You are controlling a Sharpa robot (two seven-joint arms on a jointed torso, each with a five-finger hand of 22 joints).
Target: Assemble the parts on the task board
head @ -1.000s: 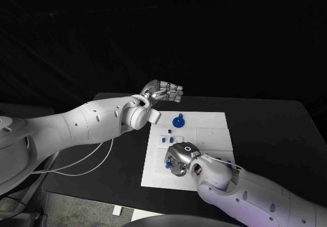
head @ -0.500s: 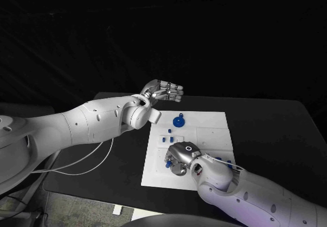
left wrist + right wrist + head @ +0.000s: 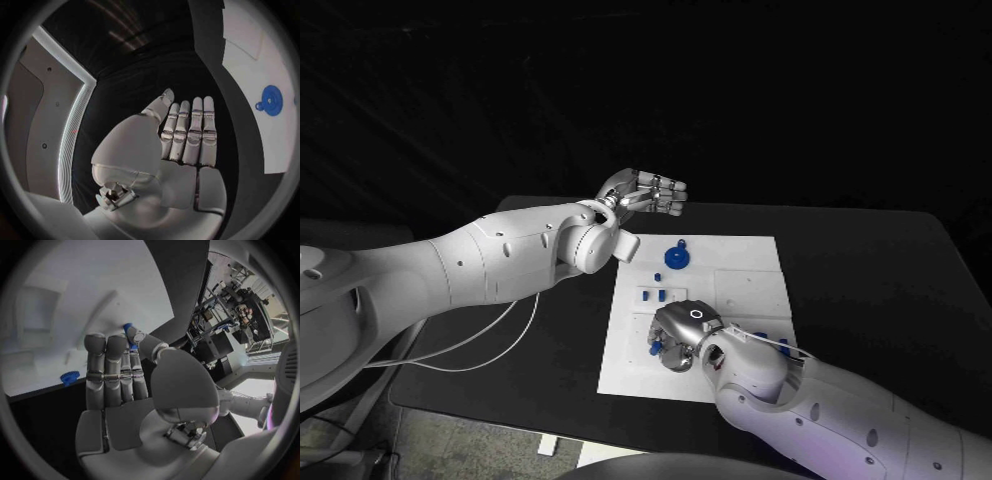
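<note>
The task board (image 3: pixel 733 290) lies in the middle of the black table (image 3: pixel 877 270), its long axis running from six to twelve o'clock in the head view. The right hand (image 3: pixel 681 335) is lowered over the board's near-left part, at about seven o'clock from the board's centre. In the right wrist view a small blue peg (image 3: pixel 130 334) is seen pinched between the thumb and a fingertip (image 3: pixel 139 337), while the other fingers are bent and pressed side by side. The peg is thus already in the grasp, just above the white surface; whether it touches the board cannot be told. A blue gear-like part (image 3: pixel 70 377) lies at the board's edge, apart from the hand.

A round blue disc with a lug (image 3: pixel 676 258) rests toward the board's far-left, and small blue pegs (image 3: pixel 655 295) stand between it and the right hand. The right hand is much the nearer to these.

The left hand (image 3: pixel 646 192) is raised beyond the board's far-left corner, at eleven o'clock; its fingers (image 3: pixel 190 132) are extended and pressed together, with nothing held.
</note>
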